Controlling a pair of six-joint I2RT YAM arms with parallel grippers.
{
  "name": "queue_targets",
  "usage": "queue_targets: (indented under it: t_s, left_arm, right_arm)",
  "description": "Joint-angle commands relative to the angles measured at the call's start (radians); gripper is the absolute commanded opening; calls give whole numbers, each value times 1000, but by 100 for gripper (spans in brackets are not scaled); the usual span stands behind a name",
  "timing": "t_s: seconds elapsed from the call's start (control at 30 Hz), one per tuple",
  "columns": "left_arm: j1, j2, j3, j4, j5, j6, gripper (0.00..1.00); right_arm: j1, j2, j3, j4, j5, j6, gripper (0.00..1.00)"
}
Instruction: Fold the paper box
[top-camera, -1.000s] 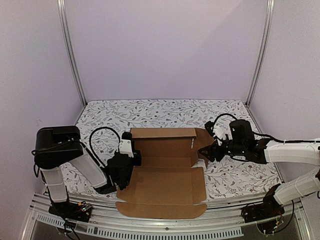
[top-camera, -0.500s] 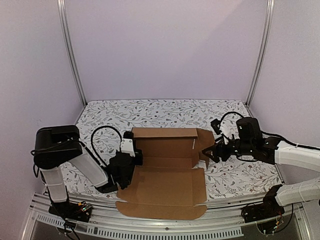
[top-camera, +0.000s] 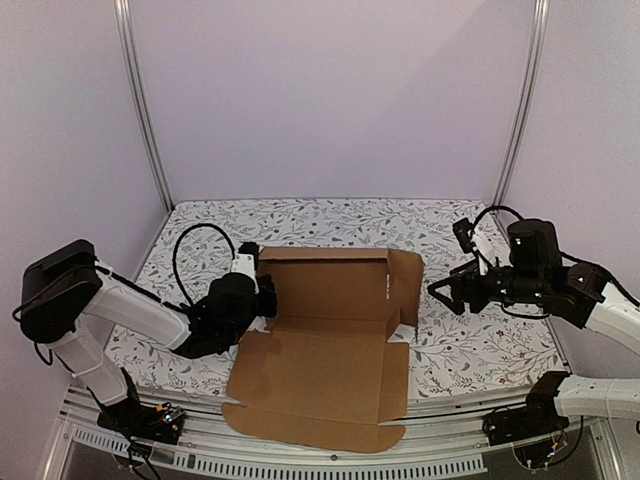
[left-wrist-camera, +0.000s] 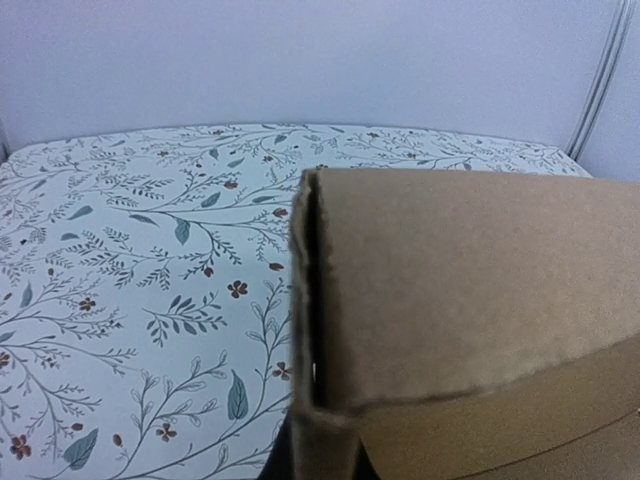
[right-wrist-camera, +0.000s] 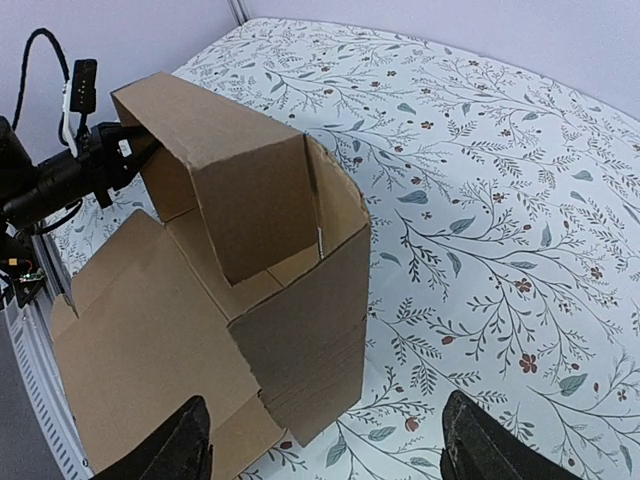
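I worked in a robot lab, inside a small test booth. Plain pale purple walls (top-camera: 330, 100) closed it in at 9, 12 and 3 o'clock, with shiny metal poles (top-camera: 140, 110) at 11 and 1. A flower-print cloth (top-camera: 330, 220) covered the table. At 6 o'clock ran a metal rail (top-camera: 200, 463) with little circuit boards (top-camera: 160, 418).

Paper box (top-camera: 320, 365): brown corrugated cardbd, part-folded; rear + R side walls upright, front panel flat.
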Motion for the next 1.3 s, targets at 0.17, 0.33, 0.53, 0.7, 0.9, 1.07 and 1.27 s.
queue_targets:
  t_s: [0.17, 0.33, 0.53, 0.7, 0.9, 1.07, 1.27]
  left_arm:
    - [163, -120, 107, -390, 391, -127, 0]
    - [207, -138, 131, -442, 512, -136, 0]
    - [222, -141, 133, -450, 551, -143, 0]
    - [223, -142, 128, -451, 539, -152, 0]
    - [222, -142, 125, -449, 520, -152, 0]
    - [222, -144, 127, -459, 495, -155, 0]
    - [202, -144, 141, -496, 413, -162, 0]
  right_arm:
    - [-2, -29, 54, -65, -54, -18, 75]
    - [-4, 18, 42, 10, -92, -11, 71]
    - [-4, 120, 56, 74, -133, -24, 70]
    - [-3, 198, 66, 149, -216, 5, 66]
    - [10, 264, 79, 207, -262, 43, 63]
    - [55, 302, 101, 214, -243, 46, 62]
    - [121, 340, 133, 212, -118, 40, 61]
